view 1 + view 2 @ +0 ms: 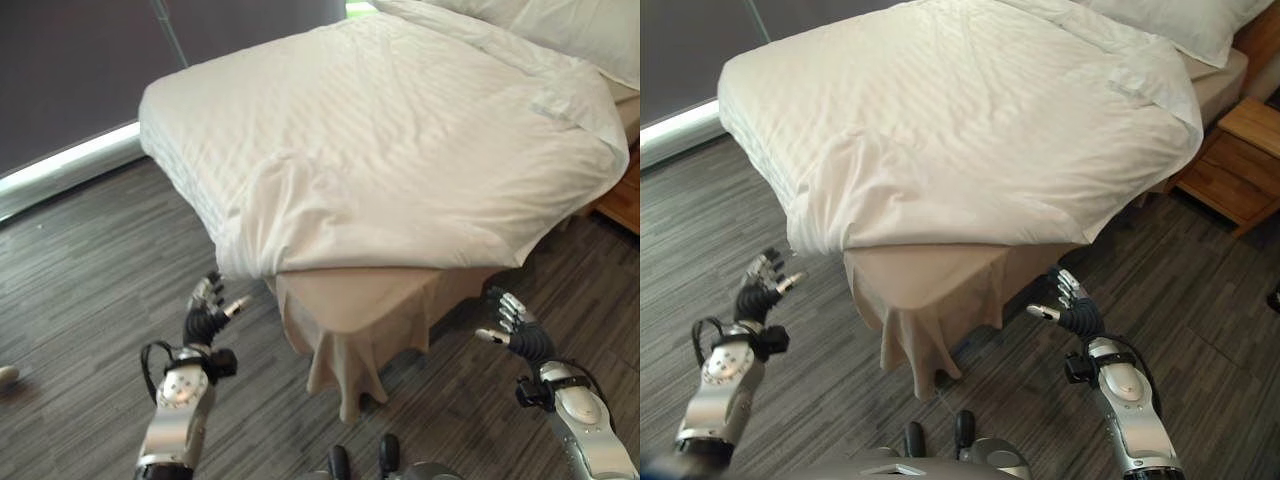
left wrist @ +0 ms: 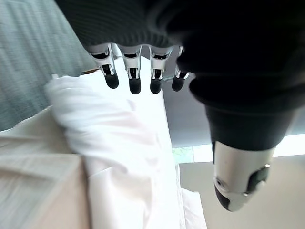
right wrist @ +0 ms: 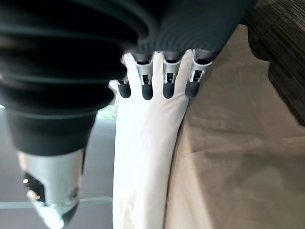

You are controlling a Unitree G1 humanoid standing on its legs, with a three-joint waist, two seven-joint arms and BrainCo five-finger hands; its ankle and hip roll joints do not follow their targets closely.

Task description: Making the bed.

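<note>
**Both hands free at the foot corner of the bed**

From the left eye, I see the white striped quilted duvet spread over the bed, its near corner hanging short so the beige fabric bed skirt and mattress corner stick out bare beneath it. I judge the cover sits skewed and needs drawing down over this corner. My left hand is raised over the dark wood-grain floor, just beside the drooping duvet edge, apart from it, fingers relaxed and gripping nothing. A white pillow lies at the far head end.

From the right eye, my right hand hangs on the other side of the bare corner, near the skirt without touching it, fingers loosely spread and empty. A brown wooden bedside cabinet stands beyond the bed's right side.

In the left wrist view, my fingers reach straight towards the white fold ahead, thumb apart, with a gap between them and the cloth.

In the right wrist view, the fingers are likewise extended, aimed where the white edge meets the beige cloth. I'd say the two hands flank the corner, placed to take the hem.
</note>
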